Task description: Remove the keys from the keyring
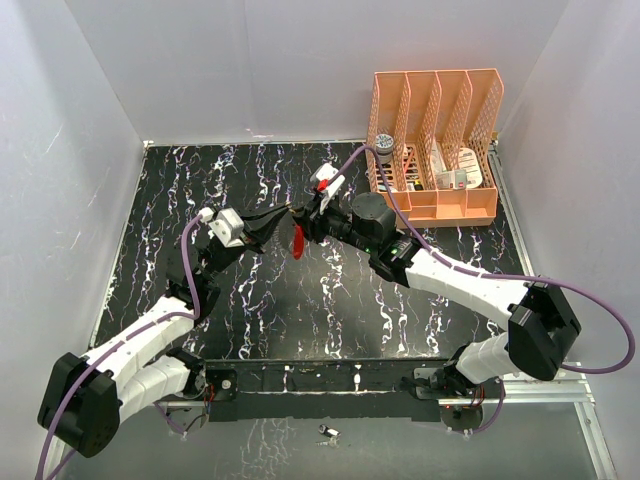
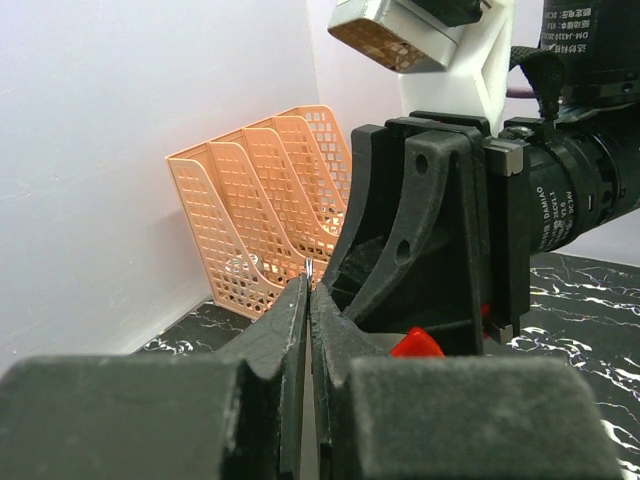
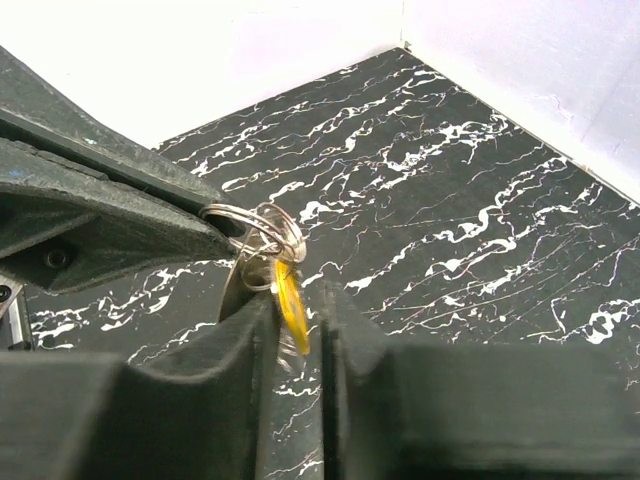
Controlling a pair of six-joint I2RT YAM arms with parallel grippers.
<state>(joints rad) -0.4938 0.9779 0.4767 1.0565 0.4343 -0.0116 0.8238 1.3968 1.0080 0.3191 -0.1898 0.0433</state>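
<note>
From above, the two arms meet over the middle of the black marbled table (image 1: pixel 300 330), the left gripper (image 1: pixel 286 215) and right gripper (image 1: pixel 308 218) tip to tip; the red key (image 1: pixel 299 241) hangs just under the spot where they meet, clear of the table, and the keyring itself is too small to make out here; an orange file rack (image 1: pixel 440 212) stands at the far right corner, well apart from the grippers. In the left wrist view, the left gripper's jaws are pressed together with no gap, and a thin sliver of the keyring (image 2: pixel 310 267) sticks up from their tips, right in front of the right gripper's black body. In the right wrist view, the left fingers (image 3: pixel 110 215) clamp the silver coils of the keyring from the left, holding it in the air above the table; the yellow key (image 3: pixel 291 305) hangs from the keyring down into the narrow gap between the right jaws, which stand a little apart; I cannot tell whether they pinch it
</note>
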